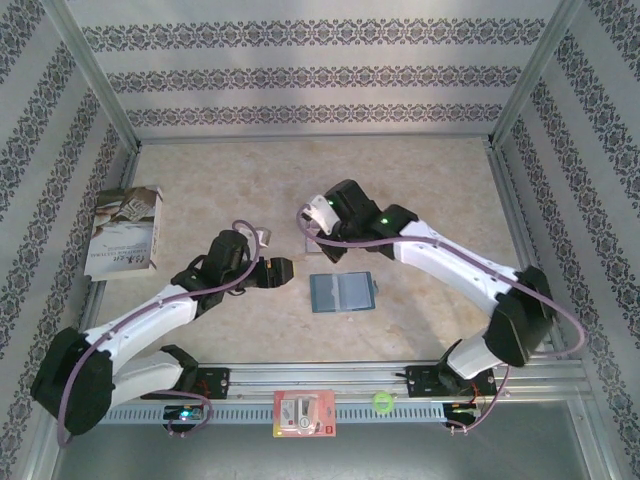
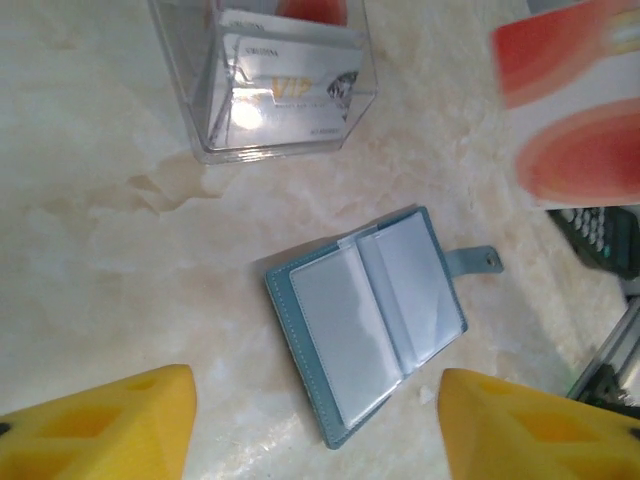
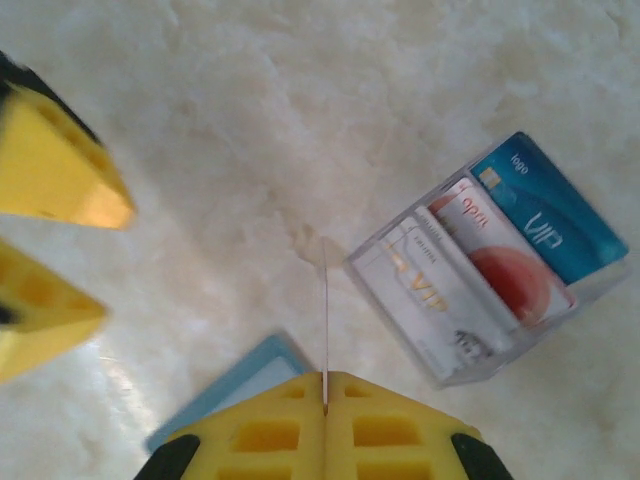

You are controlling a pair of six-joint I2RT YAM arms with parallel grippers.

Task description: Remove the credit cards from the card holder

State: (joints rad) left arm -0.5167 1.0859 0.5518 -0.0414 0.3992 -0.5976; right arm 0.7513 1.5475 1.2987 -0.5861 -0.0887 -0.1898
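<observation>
Marble table (image 1: pixel 420 180) | card holder (image 2: pixel 365 320) open | credit card (image 2: pixel 575 110) blurred, cropped

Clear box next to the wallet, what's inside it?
Cards stand in the clear box: a blue card, a red-and-white card and a pale VIP card. They overlap, so any more cards between them are hidden.

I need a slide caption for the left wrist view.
Open, empty card holder on the table; credit cards stand in a clear box.

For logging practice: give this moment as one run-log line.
card holder: lying open, pockets look empty | credit cards: one in right jaws, others in clear box | left jaws: open | right jaws: shut
</observation>
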